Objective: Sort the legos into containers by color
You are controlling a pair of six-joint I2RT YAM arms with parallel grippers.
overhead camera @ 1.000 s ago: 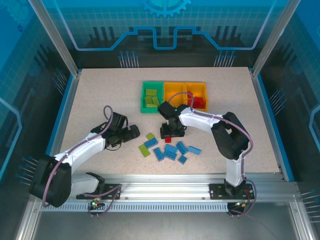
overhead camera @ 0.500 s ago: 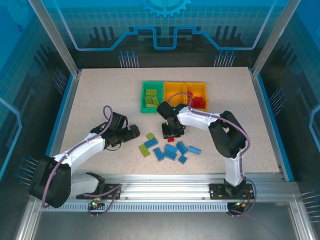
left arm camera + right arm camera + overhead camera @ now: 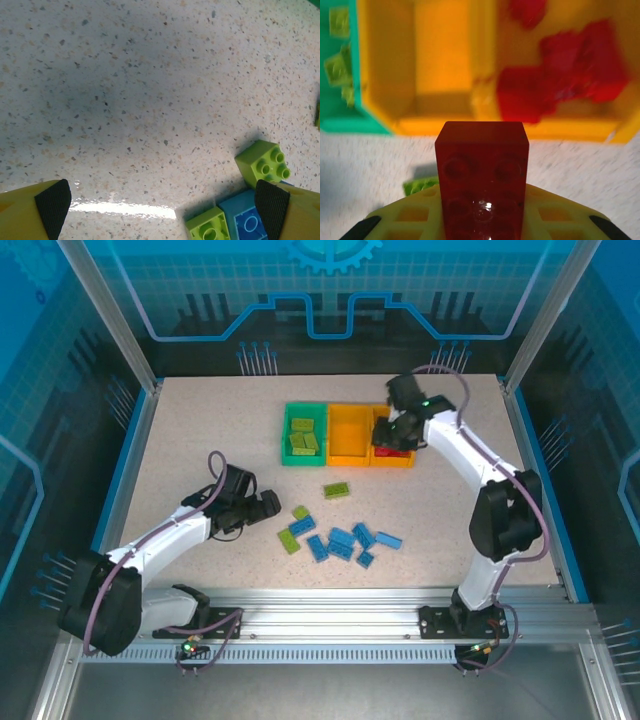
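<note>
My right end effector (image 3: pixel 482 222) pinches a red lego (image 3: pixel 482 165) at the near rim of the orange-yellow bin (image 3: pixel 580 131) ahead. Released here, it could clip that rim and bounce onto the desk (image 3: pixel 600 175). That bin holds red legos (image 3: pixel 580 65). The middle bin (image 3: pixel 420 125) looks bare, and the green bin (image 3: pixel 355 122), ahead-left, holds lime legos (image 3: pixel 337 65). My left end effector (image 3: pixel 162 202) hangs spread above loose legos (image 3: pixel 262 162).

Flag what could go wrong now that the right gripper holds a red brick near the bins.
The red brick in the right gripper sits in line with the wall between the empty middle bin and the red-filled bin: released here, it may land in the wrong one or on the table. It juts past the gripper, so it might tilt.
</note>
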